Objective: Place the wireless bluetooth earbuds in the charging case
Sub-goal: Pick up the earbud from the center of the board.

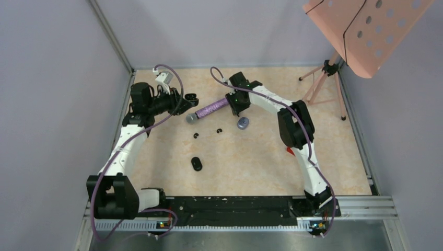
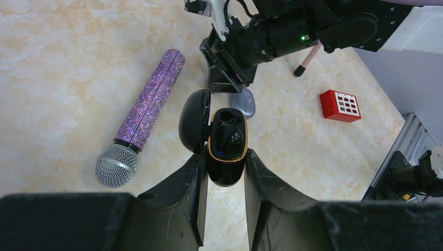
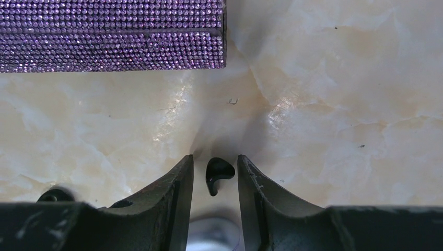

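Gripping left claw (image 2: 225,156): closed tight on the lower body of the charging case (image 2: 227,138), one finger on each side. It sits at 10 o'clock on the tabletop (image 1: 251,167).
Charging case: glossy black oval with a thin gold rim. The lid is swung open to its 12 o'clock side, and a small blue dot glows inside.
Left edge: the left wall (image 1: 52,104) runs close beside the left arm, with only a thin strip of floor between them.
Microphone (image 1: 209,111): purple glitter with a silver mesh head. It lies slantwise between the two claws, its head at 5 o'clock of the left claw.
Closed black case (image 1: 196,163): lies alone at 6 o'clock of the left claw. Bare tabletop runs from it to the rail (image 1: 235,206).
Loose earbuds (image 1: 196,135): two tiny black pieces lie at 7 to 8 o'clock of the right claw, apart from each other.
Right claw (image 3: 214,158): narrow, with its fingers on either side of one earbud (image 3: 218,171). A sliver of gap shows on the left side.
Earbud: a black, glossy, bean-like body with a short stem, just off the microphone's handle end.
Grey oval case (image 1: 242,123): sits at 5 o'clock of the right claw.
Red block (image 2: 340,105): sits at 4 o'clock of the grey oval case, near the right arm.
Right edge: the legs of the pink music stand (image 1: 365,31) stand at 2 o'clock, and bare tabletop lies beyond the right arm.
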Motion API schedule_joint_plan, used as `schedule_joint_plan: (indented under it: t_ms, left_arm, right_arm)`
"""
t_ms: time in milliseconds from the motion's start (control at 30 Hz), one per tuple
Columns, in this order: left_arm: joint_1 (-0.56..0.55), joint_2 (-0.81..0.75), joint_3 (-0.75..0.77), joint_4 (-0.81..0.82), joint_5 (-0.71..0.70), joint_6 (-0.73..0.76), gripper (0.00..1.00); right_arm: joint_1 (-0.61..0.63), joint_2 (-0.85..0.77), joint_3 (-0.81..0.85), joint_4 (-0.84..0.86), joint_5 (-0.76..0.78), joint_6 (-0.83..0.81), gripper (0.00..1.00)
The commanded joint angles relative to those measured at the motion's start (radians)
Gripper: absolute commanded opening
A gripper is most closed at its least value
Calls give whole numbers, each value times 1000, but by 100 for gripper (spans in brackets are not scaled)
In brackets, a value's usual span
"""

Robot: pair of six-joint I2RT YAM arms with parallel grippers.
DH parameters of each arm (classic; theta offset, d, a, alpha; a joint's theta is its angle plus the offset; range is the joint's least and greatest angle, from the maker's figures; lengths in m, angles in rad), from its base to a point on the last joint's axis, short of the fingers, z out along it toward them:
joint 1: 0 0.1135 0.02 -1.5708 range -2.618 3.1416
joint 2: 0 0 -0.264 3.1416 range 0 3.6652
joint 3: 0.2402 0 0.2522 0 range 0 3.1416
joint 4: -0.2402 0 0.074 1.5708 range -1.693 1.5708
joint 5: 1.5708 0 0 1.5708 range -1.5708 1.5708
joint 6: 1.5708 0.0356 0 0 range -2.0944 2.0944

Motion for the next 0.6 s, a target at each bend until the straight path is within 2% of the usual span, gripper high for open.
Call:
schedule_joint_plan:
  t_ms: [0, 100, 433, 567]
  left_arm:
    - [3, -29, -1, 34, 3, 8, 0]
    - [3, -29, -3, 36, 3, 6, 0]
    - [3, -26, -3, 45, 6, 5, 0]
    - [3, -25, -9, 49, 13, 10, 0]
  right_arm:
    - [22, -4, -20, -11, 12, 46, 35]
    - [24, -5, -31, -11, 14, 53, 34]
    - [22, 6, -59, -10, 33, 14, 19]
    - [13, -30, -69, -10, -35, -12, 13]
